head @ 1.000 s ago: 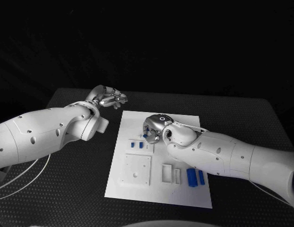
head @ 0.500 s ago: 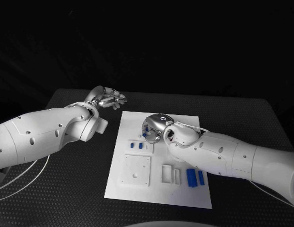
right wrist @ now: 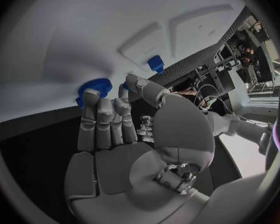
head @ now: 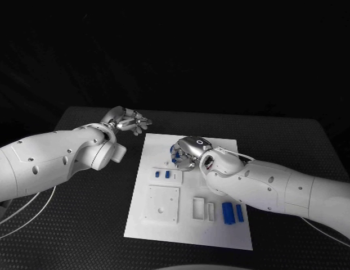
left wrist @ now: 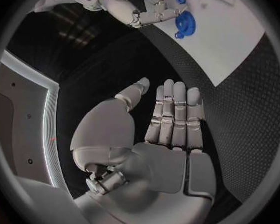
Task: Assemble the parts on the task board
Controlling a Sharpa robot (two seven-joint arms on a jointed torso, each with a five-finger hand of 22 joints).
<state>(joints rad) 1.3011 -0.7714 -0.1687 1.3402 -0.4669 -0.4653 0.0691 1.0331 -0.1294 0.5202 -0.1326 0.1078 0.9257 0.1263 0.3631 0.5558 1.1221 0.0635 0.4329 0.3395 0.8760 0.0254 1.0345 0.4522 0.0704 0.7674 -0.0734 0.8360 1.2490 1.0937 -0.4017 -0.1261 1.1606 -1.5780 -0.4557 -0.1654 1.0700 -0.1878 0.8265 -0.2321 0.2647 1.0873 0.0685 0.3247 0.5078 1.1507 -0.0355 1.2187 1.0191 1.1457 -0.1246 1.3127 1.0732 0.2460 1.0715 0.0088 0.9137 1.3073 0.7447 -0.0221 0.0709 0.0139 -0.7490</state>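
Table (head: 86, 225) black, with the white board (head: 187, 228) lying flat in its middle. Right arm reached over the board's far half; left arm sat off the board's far-left corner, over bare table.

Step in hand, as I judge it: picking up or seating the blue gear (right wrist: 93, 88) with the right hand (head: 185, 154). Right hand was low over the far part of the board, fingertips (right wrist: 96, 107) touching the gear's rim and the thumb close beside it. Gear looked pinched but the grip wasn't plainly shown, so I can't tell if it was clamped or just touched. Gear sat at the hand's fingertips, on or just above the board surface.

Left hand (head: 129, 120) held nothing, fingers straight and side by side, thumb apart, well clear of the gear.

Other parts: 2 small blue pieces (head: 164, 175) near the board's left-middle, just beside the right hand; 2 blue bars (head: 233, 212) near the right edge. White square plate (head: 161, 202) and white slot block (head: 199, 207) lay nearer.

Next move likely brings the left hand over to the gear at the right hand.
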